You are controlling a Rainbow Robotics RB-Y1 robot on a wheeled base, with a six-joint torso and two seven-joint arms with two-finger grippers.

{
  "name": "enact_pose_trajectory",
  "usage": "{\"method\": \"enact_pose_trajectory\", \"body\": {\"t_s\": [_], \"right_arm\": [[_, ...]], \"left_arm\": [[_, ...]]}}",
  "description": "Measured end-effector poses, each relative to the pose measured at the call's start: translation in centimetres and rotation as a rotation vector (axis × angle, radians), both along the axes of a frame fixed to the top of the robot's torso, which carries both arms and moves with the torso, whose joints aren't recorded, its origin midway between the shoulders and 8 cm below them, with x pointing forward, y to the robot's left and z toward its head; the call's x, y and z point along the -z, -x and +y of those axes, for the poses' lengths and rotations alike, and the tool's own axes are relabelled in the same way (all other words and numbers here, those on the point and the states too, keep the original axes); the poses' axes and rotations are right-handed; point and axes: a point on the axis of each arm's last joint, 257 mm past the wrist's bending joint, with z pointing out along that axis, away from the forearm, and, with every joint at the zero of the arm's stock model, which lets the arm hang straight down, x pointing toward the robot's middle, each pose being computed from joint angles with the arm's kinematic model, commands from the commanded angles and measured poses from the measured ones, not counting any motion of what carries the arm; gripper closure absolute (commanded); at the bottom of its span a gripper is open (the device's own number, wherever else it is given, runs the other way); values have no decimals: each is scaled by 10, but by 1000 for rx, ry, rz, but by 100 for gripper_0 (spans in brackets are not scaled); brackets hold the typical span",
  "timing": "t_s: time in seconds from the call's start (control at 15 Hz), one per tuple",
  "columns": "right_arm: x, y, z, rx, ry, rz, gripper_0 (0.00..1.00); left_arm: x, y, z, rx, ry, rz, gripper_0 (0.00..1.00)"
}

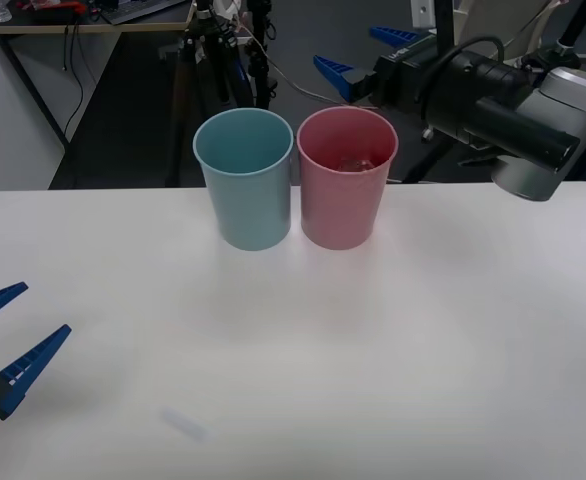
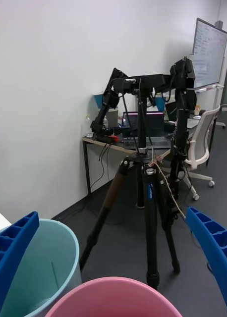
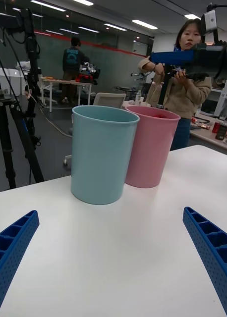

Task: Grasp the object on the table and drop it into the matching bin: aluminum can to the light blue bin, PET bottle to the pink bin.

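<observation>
Right gripper raised behind pink bin, jaws wide, empty, left gripper low, agape.

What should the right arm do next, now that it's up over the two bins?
Probably pull the right hand back toward the robot and away from the bins. It is open above the round pink plastic bin, and something clear, likely the bottle, already lies inside. The white table holds no other object. The left hand waits open at the near left edge.
</observation>
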Motion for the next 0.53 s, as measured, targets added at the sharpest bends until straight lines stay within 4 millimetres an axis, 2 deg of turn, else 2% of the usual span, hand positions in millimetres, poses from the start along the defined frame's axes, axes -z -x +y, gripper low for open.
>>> {"method": "enact_pose_trajectory", "body": {"t_s": [0.33, 0.53], "right_arm": [[-4, 6, 2, -14, -1, -5, 0], [-6, 20, -8, -22, -4, -6, 0]], "left_arm": [[0, 0, 0, 0, 0, 0, 0], [0, 0, 0, 0, 0, 0, 0]]}}
